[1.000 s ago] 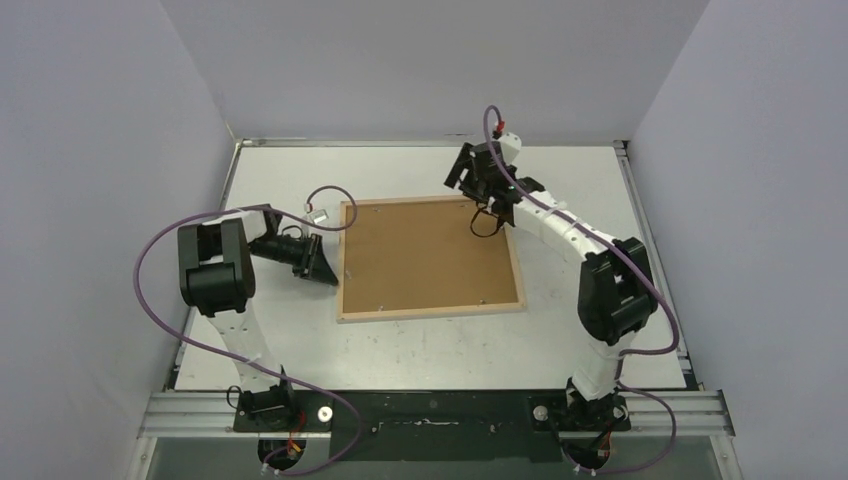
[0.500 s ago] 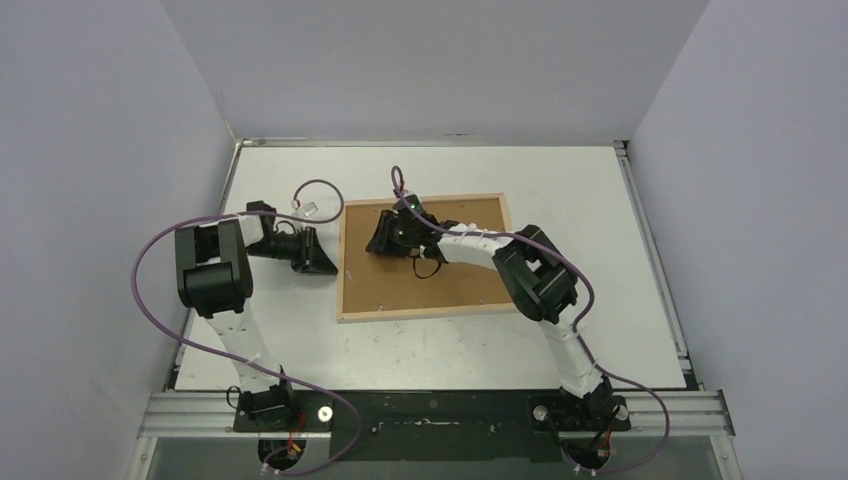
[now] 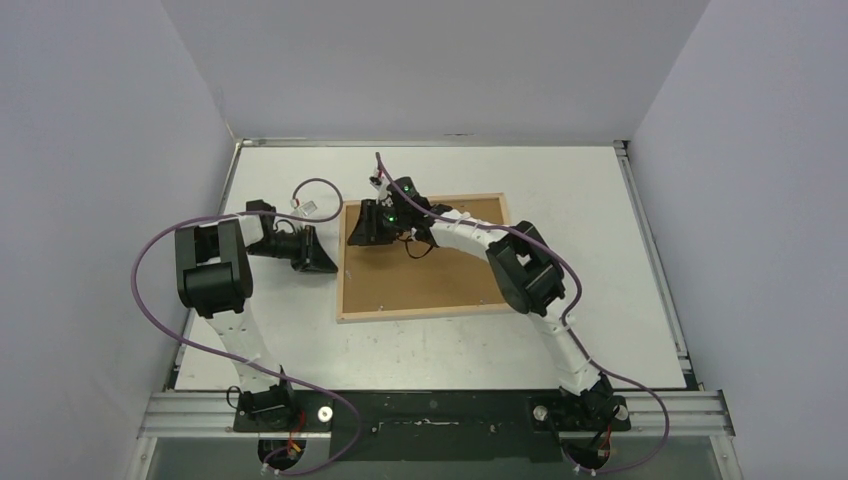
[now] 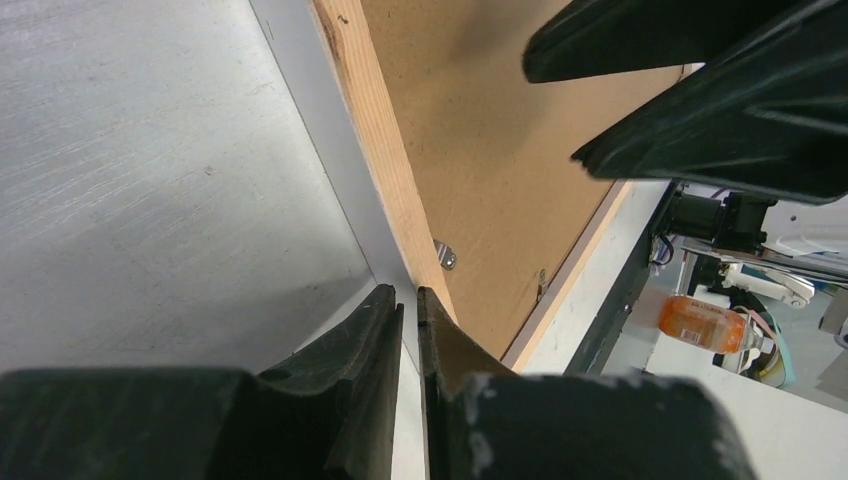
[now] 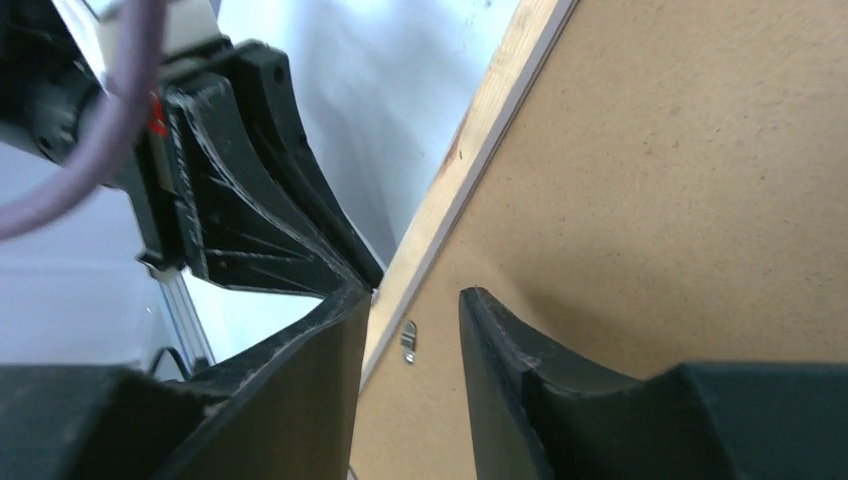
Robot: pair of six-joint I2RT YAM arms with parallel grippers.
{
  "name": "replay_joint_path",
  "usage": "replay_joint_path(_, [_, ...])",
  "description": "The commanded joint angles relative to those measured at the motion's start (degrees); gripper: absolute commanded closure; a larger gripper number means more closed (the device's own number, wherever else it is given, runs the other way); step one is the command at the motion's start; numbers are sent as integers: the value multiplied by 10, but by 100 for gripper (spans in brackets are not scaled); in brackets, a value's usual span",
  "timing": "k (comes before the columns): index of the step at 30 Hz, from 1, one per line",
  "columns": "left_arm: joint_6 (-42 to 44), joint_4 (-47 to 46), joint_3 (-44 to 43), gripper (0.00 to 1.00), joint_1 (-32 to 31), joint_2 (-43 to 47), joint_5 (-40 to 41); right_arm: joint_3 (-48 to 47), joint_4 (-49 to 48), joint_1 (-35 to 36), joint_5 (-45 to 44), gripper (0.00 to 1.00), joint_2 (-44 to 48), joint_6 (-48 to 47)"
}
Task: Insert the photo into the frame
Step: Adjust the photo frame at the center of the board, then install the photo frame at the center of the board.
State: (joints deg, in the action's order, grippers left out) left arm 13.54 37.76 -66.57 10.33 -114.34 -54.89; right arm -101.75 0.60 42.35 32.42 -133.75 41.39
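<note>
The frame (image 3: 430,312) of pale wood lies flat mid-table with the brown backing panel (image 3: 440,275) inside it. My left gripper (image 3: 333,267) sits at the frame's left bar (image 4: 380,150), its fingers (image 4: 410,292) closed to a slit. That slit looks empty; no photo shows. My right gripper (image 3: 358,236) hovers over the panel (image 5: 680,200) beside the same bar (image 5: 480,140), its jaws (image 5: 415,295) apart with nothing between them. A metal tab (image 5: 408,342) shows in the gap.
Grey walls enclose the table on three sides. Purple cables loop off both arms. The right arm (image 3: 520,270) stretches across the panel. The two grippers are almost touching at the left bar. An orange bottle (image 4: 700,320) stands beyond the table.
The right arm has swung from the frame's far right corner across to its left bar, and its jaws have narrowed. The left gripper has hardly moved.
</note>
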Motion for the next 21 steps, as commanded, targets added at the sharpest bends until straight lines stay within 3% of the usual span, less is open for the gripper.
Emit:
replay_joint_path(1, [-2, -6, -16, 89, 3, 6, -16, -32, 24, -7, 59, 50, -8, -59])
replay_joint_path(5, [-3, -6, -17, 89, 2, 4, -13, -55, 57, -10, 84, 35, -11, -118])
replay_joint_path(13, [-14, -17, -22, 89, 2, -9, -8, -166, 184, -7, 163, 35, -57, -237])
replay_joint_path(21, [-15, -12, -29, 89, 1, -12, -10, -216, 224, 6, 171, 34, -94, -262])
